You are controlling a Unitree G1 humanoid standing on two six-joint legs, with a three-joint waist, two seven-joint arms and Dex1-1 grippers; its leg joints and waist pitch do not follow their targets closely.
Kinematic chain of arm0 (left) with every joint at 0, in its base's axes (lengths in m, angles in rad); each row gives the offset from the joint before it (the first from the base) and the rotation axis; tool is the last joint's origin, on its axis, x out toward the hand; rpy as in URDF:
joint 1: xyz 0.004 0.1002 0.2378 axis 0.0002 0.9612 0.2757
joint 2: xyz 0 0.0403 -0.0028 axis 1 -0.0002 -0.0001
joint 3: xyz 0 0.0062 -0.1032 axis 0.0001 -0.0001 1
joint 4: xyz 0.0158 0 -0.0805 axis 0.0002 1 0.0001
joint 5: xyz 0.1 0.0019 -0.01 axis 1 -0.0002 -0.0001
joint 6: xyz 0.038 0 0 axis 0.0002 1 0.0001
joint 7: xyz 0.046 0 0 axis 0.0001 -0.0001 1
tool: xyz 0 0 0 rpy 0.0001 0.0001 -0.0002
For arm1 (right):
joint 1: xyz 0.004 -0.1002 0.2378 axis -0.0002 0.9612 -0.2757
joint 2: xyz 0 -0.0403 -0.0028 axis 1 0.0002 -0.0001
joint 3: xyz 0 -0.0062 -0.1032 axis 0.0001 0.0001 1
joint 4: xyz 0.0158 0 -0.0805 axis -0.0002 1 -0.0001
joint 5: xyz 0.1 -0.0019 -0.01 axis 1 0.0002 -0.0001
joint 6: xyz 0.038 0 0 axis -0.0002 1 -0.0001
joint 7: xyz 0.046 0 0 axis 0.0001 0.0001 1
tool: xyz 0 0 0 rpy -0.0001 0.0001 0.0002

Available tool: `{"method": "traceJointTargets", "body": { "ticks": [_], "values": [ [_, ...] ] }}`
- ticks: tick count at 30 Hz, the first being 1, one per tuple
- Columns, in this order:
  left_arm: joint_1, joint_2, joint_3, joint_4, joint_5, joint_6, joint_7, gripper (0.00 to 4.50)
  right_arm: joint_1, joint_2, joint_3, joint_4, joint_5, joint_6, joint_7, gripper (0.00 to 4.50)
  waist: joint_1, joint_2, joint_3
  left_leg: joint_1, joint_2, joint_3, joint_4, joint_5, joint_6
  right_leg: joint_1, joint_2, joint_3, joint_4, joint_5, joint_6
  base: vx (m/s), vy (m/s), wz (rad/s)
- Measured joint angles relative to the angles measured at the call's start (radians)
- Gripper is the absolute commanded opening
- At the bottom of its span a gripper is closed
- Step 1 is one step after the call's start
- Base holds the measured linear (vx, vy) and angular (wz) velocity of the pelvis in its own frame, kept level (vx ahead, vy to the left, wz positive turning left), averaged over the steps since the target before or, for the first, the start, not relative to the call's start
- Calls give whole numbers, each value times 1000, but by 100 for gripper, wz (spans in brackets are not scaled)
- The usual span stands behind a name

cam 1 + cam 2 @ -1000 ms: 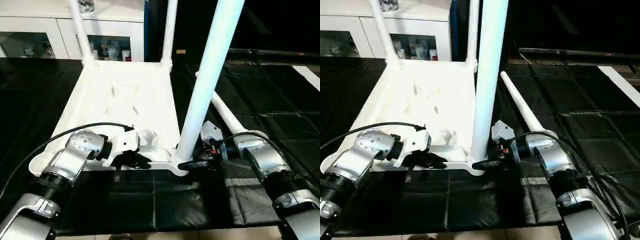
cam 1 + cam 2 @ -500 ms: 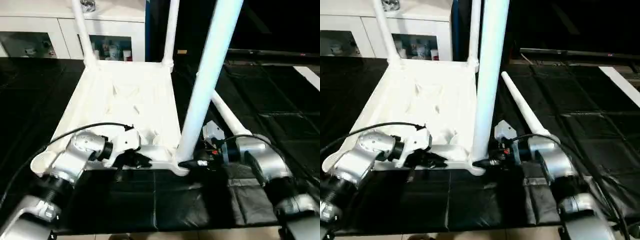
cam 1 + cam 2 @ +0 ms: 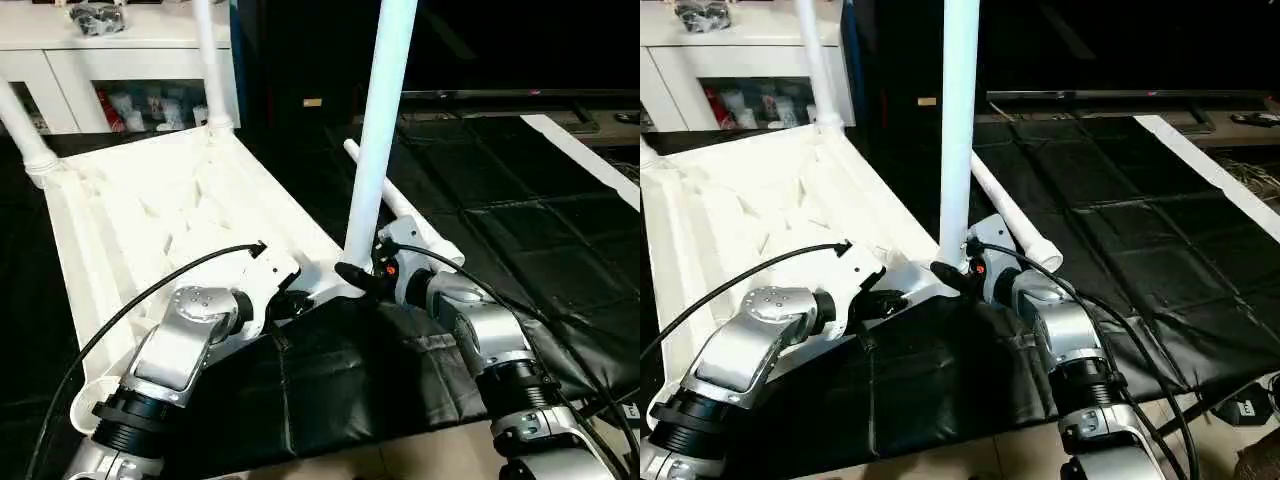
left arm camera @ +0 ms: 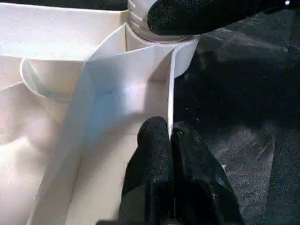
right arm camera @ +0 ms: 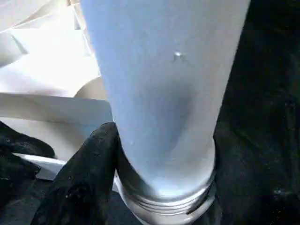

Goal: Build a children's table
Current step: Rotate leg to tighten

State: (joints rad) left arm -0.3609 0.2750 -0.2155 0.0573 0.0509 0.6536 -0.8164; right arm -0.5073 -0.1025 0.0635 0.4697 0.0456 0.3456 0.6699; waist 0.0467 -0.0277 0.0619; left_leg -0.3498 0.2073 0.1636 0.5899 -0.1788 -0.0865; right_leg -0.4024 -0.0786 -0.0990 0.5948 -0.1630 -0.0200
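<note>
Tabletop [image 3: 150,210], ribbed underside up, fills the left half of the left eye frame on the black mat [image 3: 520,220]; your work is at its near corner, low centre. Nearest you, the left gripper [image 3: 283,305] is clenched on the thin rim wall of that corner: in the left wrist view its fingers [image 4: 154,154] pinch the wall between them, just short of the round socket [image 4: 154,35]. Immediately right of it, the right gripper [image 3: 362,278] grasps the upright leg [image 3: 378,130] at its base; the right wrist view shows one finger [image 5: 89,168] pressed to the leg's side just above the ringed collar, the jaws standing wide around the tube. The leg's long axis runs almost vertically from the socket out through the top edge, so it rises straight up from the claw, and the right arm is the nearer one to it. Whether the collar is fully seated cannot be told. Beyond, a loose leg [image 3: 385,195] lies flat on the mat, slanting away behind the upright one. Farthest, two fitted legs [image 3: 210,60] stand at the far corners, upper left.
</note>
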Motion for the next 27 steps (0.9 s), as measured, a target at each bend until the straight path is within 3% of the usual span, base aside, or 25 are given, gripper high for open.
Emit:
{"method": "traceJointTargets", "body": {
  "ticks": [2, 5, 10, 17, 23, 27],
  "values": [
    [0, 0, 0, -7, 0, 5, 0, 0, 11, -2, 0, -7, -2, -19, 0, 267, 1, 0, 0, 0, 0, 0, -1, 0, 0, 0, 0, 0, 1, 0, 0, 0, 0, 0],
    [0, 2, -3, -13, 0, 5, 0, 0, 23, -9, 0, -22, 2, -25, 3, 337, 7, 0, 0, 0, 0, 1, -3, 0, 0, 0, 0, 0, 1, 1, -2, 0, 0, 0],
    [-3, 21, -21, -13, -13, -17, -16, 0, 46, -44, 1, -45, 24, -39, 65, 374, 16, 0, 0, 0, 0, 2, -6, 0, -1, -1, 0, 0, 1, 2, -2, 0, 0, 0],
    [-31, 110, -51, 47, -27, -141, -145, 0, 86, -188, 17, -55, 72, -121, 314, 438, 43, 1, 1, 0, 1, 4, -7, 0, 0, -3, 1, 0, 2, 2, -4, 0, 0, 0],
    [-53, 196, -88, 92, -25, -275, -257, 0, 76, -245, 23, -51, 123, -143, 476, 446, 50, 1, 1, -2, 1, 4, -4, 0, 0, -2, 1, 2, 2, 2, -4, 0, 0, 0],
    [-78, 230, -106, 137, -26, -348, -334, 0, 61, -286, 32, -37, 143, -161, 577, 446, 67, -1, 1, -2, 1, 5, -4, 0, 0, -1, 1, 3, 3, 3, -4, 0, 0, 0]
  ]
}}
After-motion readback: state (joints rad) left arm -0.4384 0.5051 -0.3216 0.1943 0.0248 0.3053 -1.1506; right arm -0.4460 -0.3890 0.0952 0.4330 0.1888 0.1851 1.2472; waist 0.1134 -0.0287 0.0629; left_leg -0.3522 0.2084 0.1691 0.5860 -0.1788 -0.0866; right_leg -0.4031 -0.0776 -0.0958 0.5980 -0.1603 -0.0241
